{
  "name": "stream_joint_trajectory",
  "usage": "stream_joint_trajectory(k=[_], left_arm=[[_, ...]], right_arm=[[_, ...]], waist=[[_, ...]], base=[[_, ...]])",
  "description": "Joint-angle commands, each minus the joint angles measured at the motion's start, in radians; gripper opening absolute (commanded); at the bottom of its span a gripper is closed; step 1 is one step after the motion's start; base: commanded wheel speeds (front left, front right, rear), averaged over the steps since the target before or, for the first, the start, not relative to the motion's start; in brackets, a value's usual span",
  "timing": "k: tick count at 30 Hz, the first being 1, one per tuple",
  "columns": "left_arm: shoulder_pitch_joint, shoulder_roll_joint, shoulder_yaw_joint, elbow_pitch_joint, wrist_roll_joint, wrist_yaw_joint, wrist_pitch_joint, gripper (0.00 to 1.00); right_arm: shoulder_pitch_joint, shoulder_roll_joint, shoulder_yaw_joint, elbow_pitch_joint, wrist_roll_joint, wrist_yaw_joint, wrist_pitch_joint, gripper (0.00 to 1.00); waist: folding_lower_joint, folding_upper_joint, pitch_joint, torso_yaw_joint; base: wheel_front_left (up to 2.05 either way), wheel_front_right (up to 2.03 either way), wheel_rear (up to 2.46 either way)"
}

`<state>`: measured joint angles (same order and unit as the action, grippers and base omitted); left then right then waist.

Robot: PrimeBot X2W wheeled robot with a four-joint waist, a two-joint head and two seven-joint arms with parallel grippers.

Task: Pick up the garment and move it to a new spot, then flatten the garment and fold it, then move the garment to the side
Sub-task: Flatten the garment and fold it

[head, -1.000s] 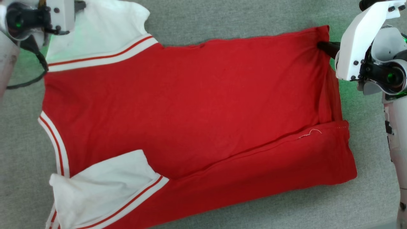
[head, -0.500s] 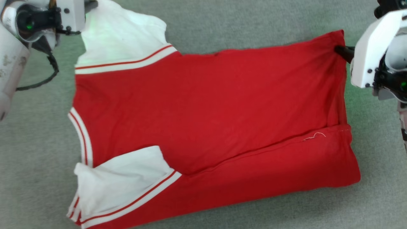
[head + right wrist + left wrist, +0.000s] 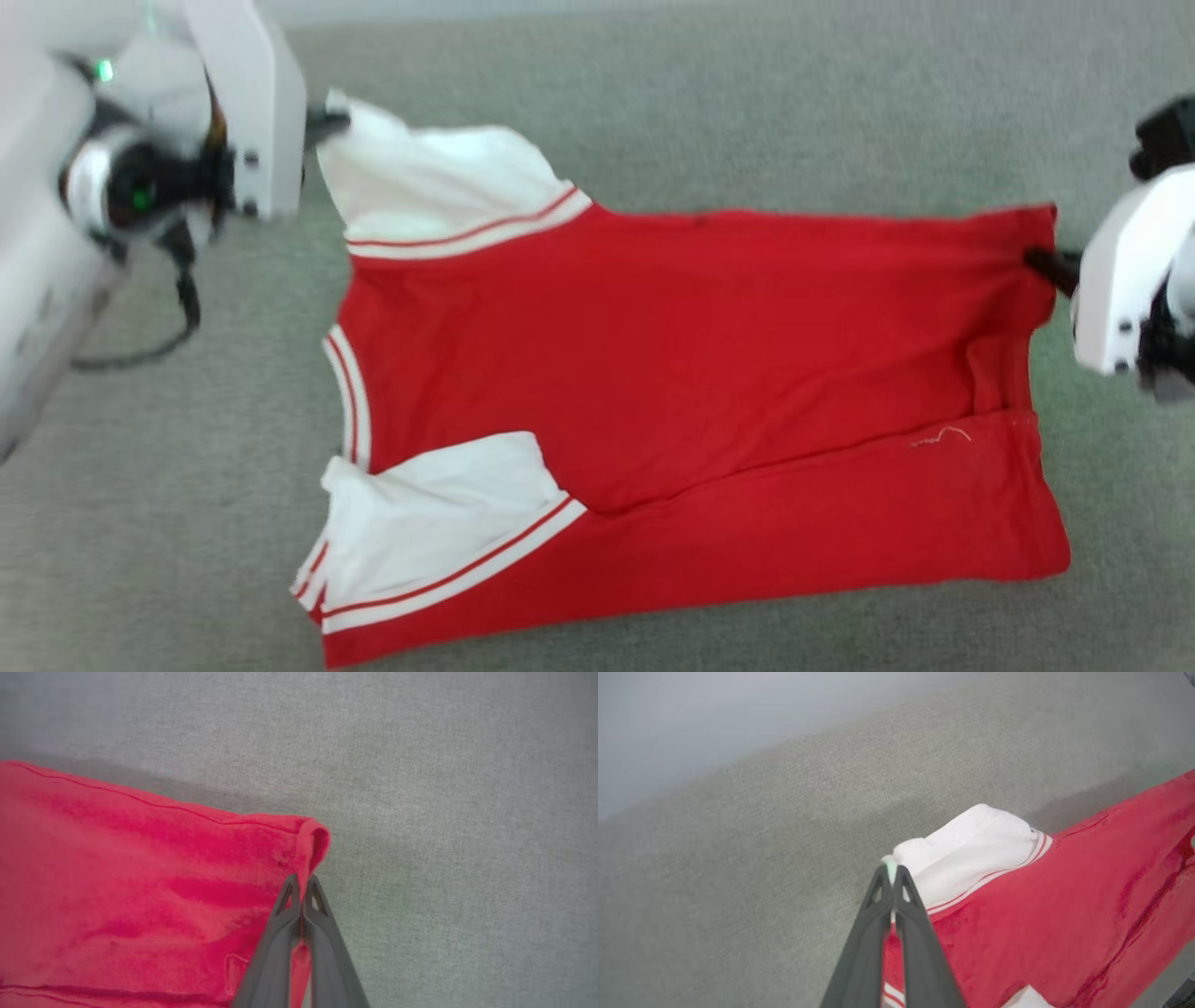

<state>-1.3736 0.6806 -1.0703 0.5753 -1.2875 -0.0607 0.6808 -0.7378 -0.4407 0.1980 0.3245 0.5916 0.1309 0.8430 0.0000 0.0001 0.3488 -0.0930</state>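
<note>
The garment [image 3: 672, 373], a red jersey with white sleeves and striped trim, lies back-up across the grey surface, its near long side folded over. My left gripper [image 3: 327, 119] is shut on the tip of the far white sleeve [image 3: 971, 854], pinching cloth between its fingers [image 3: 891, 882]. At the far hem corner my right gripper [image 3: 1041, 259] is shut on red fabric [image 3: 187, 896], with the hem edge squeezed between its dark fingers [image 3: 301, 889]. The far edge is lifted and stretched between the two grippers. The chest lettering is hidden underneath.
Grey felt-like tabletop [image 3: 747, 112] runs all around the garment, with its far edge near the top of the head view. A black cable [image 3: 159, 345] hangs below my left wrist.
The head camera has shifted, so the scene sits lower and further right. Both grippers keep their grips, and the far sleeve and hem corner look more raised and taut.
</note>
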Motion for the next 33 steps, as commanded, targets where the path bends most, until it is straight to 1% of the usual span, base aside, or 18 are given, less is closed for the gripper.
stream_joint_trajectory(k=[1, 7, 10, 12, 15, 17, 19, 26, 27, 28, 29, 30, 31, 32, 33], left_arm=[[0.039, 0.025, -0.004, -0.047, -0.004, 0.022, 0.002, 0.0], [0.196, 0.16, -0.01, -0.337, -0.045, 0.153, -0.003, 0.0], [0.288, 0.215, -0.016, -0.469, -0.075, 0.218, -0.017, 0.0], [0.346, 0.244, -0.022, -0.54, -0.097, 0.254, -0.034, 0.0], [0.427, 0.265, -0.033, -0.61, -0.13, 0.292, -0.06, 0.0], [0.475, 0.274, -0.049, -0.634, -0.142, 0.305, -0.07, 0.0], [0.507, 0.269, -0.055, -0.641, -0.155, 0.309, -0.084, 0.0], [0.555, 0.224, -0.074, -0.572, -0.17, 0.272, -0.109, 0.0], [0.559, 0.218, -0.076, -0.56, -0.171, 0.266, -0.11, 0.0], [0.562, 0.213, -0.078, -0.55, -0.167, 0.259, -0.116, 0.07], [0.563, 0.207, -0.079, -0.538, -0.165, 0.254, -0.121, 0.17], [0.566, 0.205, -0.079, -0.531, -0.167, 0.248, -0.124, 0.25], [0.568, 0.202, -0.079, -0.523, -0.168, 0.242, -0.127, 0.33], [0.571, 0.199, -0.081, -0.514, -0.164, 0.235, -0.129, 0.45], [0.576, 0.199, -0.082, -0.51, -0.165, 0.235, -0.132, 0.45]], right_arm=[[0.037, -0.011, -0.006, -0.014, 0.009, 0.0, 0.003, 0.0], [0.172, -0.036, -0.034, -0.078, 0.036, 0.0, 0.016, 0.0], [0.243, -0.035, -0.06, -0.107, 0.045, 0.0, 0.021, 0.0], [0.287, -0.029, -0.076, -0.125, 0.044, 0.0, 0.028, 0.0], [0.349, -0.016, -0.102, -0.147, 0.039, 0.0, 0.04, 0.0], [0.381, -0.005, -0.115, -0.161, 0.032, 0.0, 0.046, 0.0], [0.407, 0.004, -0.124, -0.17, 0.023, 0.0, 0.055, 0.0], [0.445, 0.044, -0.14, -0.184, -0.008, 0.0, 0.074, 0.0], [0.447, 0.05, -0.138, -0.183, -0.01, 0.0, 0.078, 0.07], [0.448, 0.054, -0.136, -0.185, -0.015, 0.0, 0.078, 0.35], [0.448, 0.058, -0.135, -0.185, -0.018, 0.0, 0.081, 0.46], [0.45, 0.06, -0.135, -0.186, -0.02, 0.0, 0.083, 0.8], [0.454, 0.064, -0.137, -0.186, -0.023, 0.0, 0.084, 1.0], [0.459, 0.067, -0.139, -0.184, -0.025, 0.0, 0.086, 1.0], [0.465, 0.071, -0.14, -0.184, -0.027, 0.0, 0.089, 1.0]], waist=[[0.0, -0.0001, -0.065, 0.045], [0.0, -0.0001, -0.129, 0.064], [0.0, -0.0001, -0.153, 0.069], [0.0, -0.0001, -0.163, 0.07], [0.0, -0.0001, -0.178, 0.073], [0.0, -0.0001, -0.185, 0.071], [0.0, -0.0001, -0.19, 0.07], [0.0, -0.0001, -0.216, 0.063], [0.0, -0.0001, -0.222, 0.061], [0.0, -0.0001, -0.228, 0.06], [0.0, -0.0001, -0.236, 0.059], [0.0, -0.0001, -0.242, 0.057], [0.0, -0.0001, -0.25, 0.057], [0.0, -0.0001, -0.26, 0.056], [0.0, -0.0001, -0.27, 0.056]], base=[[0.0, 0.0, 0.0], [0.0, 0.0, 0.0], [0.0, 0.0, 0.0], [0.0, 0.0, 0.0], [0.0, 0.0, 0.0], [0.0, 0.0, 0.0], [0.0, 0.0, 0.0], [0.0, 0.0, 0.0], [0.0, 0.0, 0.0], [0.0, 0.0, 0.0], [0.0, 0.0, 0.0], [0.0, 0.0, 0.0], [0.0, 0.0, 0.0], [0.0, 0.0, 0.0], [0.0, 0.0, 0.0]])
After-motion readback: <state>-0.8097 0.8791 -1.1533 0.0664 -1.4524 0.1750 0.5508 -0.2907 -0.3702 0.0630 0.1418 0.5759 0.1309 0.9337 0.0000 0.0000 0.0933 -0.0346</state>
